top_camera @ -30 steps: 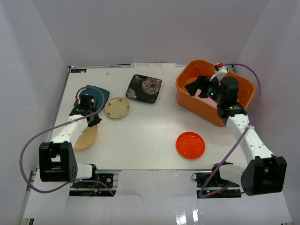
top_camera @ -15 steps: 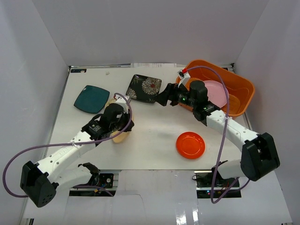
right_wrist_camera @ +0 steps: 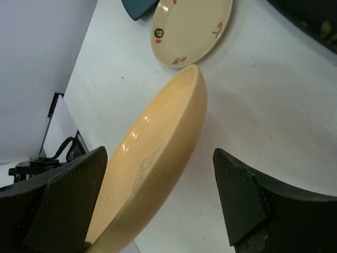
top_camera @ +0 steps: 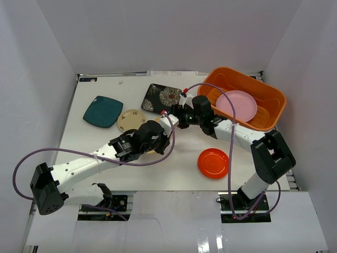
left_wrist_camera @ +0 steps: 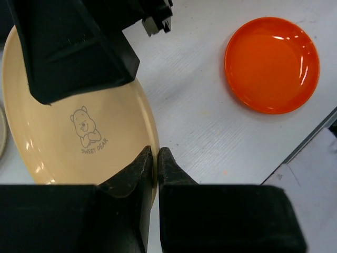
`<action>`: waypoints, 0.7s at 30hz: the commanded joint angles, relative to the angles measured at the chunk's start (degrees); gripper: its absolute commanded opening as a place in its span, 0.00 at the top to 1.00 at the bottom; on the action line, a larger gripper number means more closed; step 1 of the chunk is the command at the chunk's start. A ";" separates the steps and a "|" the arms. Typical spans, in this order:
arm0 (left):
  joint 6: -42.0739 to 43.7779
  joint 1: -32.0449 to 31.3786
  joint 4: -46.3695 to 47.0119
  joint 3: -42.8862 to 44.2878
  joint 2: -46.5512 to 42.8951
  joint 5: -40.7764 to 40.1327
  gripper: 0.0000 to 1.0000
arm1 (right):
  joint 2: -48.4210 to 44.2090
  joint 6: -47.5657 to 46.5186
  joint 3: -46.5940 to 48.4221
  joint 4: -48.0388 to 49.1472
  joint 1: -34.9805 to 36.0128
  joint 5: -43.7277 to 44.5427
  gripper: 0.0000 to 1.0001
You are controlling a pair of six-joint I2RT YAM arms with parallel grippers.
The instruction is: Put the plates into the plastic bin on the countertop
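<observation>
My left hand [left_wrist_camera: 154, 153] carried the yellow plate [left_wrist_camera: 79, 132] to the middle, pinching its rim. My right hand [right_wrist_camera: 159, 174] left the pink plate [top_camera: 237, 104] in the bin [top_camera: 210, 89] and came over, wide open around the yellow plate. A hand-off looked near.

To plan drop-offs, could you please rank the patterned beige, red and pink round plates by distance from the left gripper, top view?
1. Patterned beige round plate, just left.
2. Red round plate, near right.
3. Pink round plate, in orange plastic bin.
</observation>
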 commanded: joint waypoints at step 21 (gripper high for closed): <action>-5.68 -1.34 7.14 1.83 -10.62 -25.77 0.02 | -5.98 1.02 12.79 -4.31 -12.61 7.68 0.92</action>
